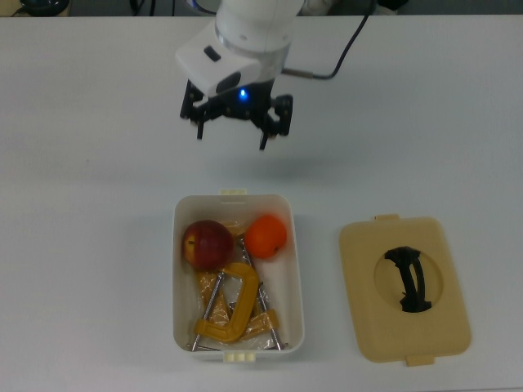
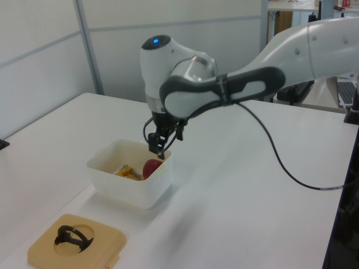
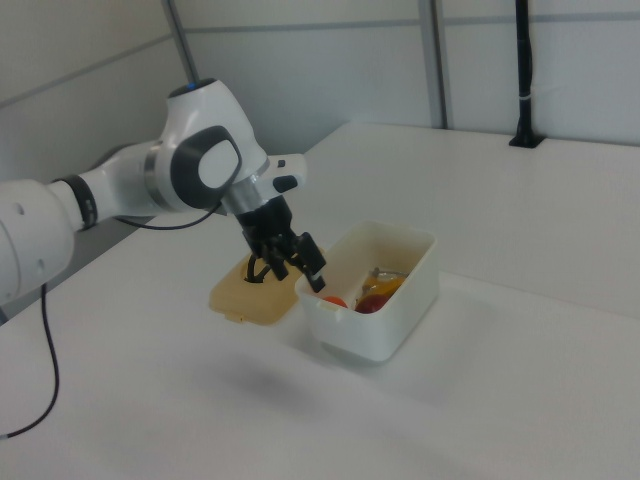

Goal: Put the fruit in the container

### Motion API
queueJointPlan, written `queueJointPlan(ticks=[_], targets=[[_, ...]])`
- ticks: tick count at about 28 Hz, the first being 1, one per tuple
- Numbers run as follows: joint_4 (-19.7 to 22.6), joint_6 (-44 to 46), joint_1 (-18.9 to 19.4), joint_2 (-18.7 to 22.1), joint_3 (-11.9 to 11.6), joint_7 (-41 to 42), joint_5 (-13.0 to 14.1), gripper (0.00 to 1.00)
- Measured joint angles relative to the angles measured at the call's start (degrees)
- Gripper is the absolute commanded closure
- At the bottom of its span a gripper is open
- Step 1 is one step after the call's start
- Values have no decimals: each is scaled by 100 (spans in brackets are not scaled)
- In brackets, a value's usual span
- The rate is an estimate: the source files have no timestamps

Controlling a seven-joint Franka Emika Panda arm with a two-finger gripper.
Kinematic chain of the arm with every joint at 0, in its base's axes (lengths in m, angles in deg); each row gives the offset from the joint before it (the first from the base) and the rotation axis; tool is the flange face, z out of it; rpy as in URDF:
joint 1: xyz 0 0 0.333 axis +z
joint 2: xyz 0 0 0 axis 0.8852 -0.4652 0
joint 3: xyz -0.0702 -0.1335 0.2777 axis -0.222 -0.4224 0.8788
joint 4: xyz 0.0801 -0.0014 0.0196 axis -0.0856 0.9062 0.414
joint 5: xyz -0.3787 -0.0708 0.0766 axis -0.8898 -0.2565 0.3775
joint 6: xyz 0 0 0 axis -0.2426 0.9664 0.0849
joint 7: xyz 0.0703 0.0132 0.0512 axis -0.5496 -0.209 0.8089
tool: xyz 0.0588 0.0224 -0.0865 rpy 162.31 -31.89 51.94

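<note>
Top view showed the pincer (image 1: 234, 131) in the upper middle of the frame, its black fingers spread apart and holding nothing, well above the white container (image 1: 236, 274) in picture terms and clear of its rim. Both fruits lay inside the container, at its upper end in the top view: the red apple (image 1: 207, 243) toward the top view's left and the orange (image 1: 265, 236) toward the top view's right, close to each other. Below them in the same tub lay a yellow C-clamp (image 1: 231, 304) with its metal screw rods, filling the lower half. The tan lid (image 1: 404, 288) with its black handle (image 1: 409, 280) rested flat on the white worktop (image 1: 82, 204) in the lower right of the top view, apart from the container.

Left view had the pincer (image 2: 163, 137) hanging above the far rim of the container (image 2: 130, 178) near the frame's centre, empty, with the white arm (image 2: 247, 84) reaching in from the upper right. The apple (image 2: 152, 167) showed red over the tub's near wall; the orange could not be made out there. The lid (image 2: 76, 245) sat in the lower left corner.

Right view placed the pincer (image 3: 288, 258) at centre left, in front of the lid (image 3: 250, 288), beside the container (image 3: 372, 290), where the fruit showed low inside.
</note>
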Motion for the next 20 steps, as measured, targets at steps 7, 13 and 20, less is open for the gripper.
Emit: queueJointPlan(ticks=[7, 13, 20], targets=[[114, 936, -20, 551, -6, 61, 502, 0], [404, 1007, -35, 983, -44, 77, 657, 0], [455, 1258, -103, 1318, -134, 94, 667, 0]])
